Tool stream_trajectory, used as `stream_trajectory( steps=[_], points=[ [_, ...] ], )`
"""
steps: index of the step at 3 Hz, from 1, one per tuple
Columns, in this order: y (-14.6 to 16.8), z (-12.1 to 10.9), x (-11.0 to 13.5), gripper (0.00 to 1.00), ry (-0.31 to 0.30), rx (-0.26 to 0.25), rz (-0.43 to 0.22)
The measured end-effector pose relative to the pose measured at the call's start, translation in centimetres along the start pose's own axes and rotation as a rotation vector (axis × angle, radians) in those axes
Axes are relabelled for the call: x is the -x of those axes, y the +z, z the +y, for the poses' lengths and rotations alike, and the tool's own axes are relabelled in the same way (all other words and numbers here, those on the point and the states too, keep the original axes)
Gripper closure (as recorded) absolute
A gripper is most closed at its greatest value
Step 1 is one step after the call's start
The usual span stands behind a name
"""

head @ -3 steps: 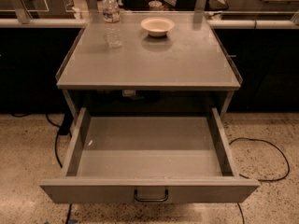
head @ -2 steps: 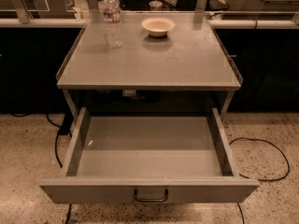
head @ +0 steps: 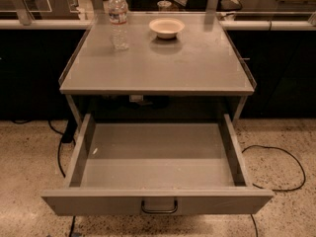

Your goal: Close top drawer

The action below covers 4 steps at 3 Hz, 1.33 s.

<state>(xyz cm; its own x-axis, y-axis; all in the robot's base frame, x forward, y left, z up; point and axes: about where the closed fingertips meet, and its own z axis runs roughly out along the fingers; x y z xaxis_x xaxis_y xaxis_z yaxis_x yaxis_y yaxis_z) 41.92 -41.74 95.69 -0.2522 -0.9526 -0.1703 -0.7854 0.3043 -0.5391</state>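
Observation:
The top drawer [head: 157, 201] is a wide, shallow grey metal drawer, pulled fully out toward me from under the grey cabinet top [head: 158, 63]. Its inside is empty. Its flat front panel runs along the bottom of the view, with a small dark loop handle [head: 159, 207] at its centre. The gripper is not in view, and no part of the arm shows.
A clear water bottle [head: 118, 19] and a white bowl [head: 167, 27] stand at the back of the cabinet top. Black cables [head: 281, 174] lie on the speckled floor to the right and left of the drawer. A railing and counters run behind.

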Motion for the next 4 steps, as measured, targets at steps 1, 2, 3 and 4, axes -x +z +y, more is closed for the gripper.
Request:
stream_trajectory(
  steps=[1, 2, 3, 4],
  points=[
    [0.2, 1.7, 0.1, 0.0, -0.027, -0.016, -0.003],
    [-0.2, 4.1, -0.1, 0.0, -0.048, -0.034, -0.008],
    [-0.3, 6.1, -1.1, 0.0, -0.055, -0.045, -0.008],
    [-0.5, 7.5, -2.5, 0.0, -0.055, -0.049, -0.004]
  ],
)
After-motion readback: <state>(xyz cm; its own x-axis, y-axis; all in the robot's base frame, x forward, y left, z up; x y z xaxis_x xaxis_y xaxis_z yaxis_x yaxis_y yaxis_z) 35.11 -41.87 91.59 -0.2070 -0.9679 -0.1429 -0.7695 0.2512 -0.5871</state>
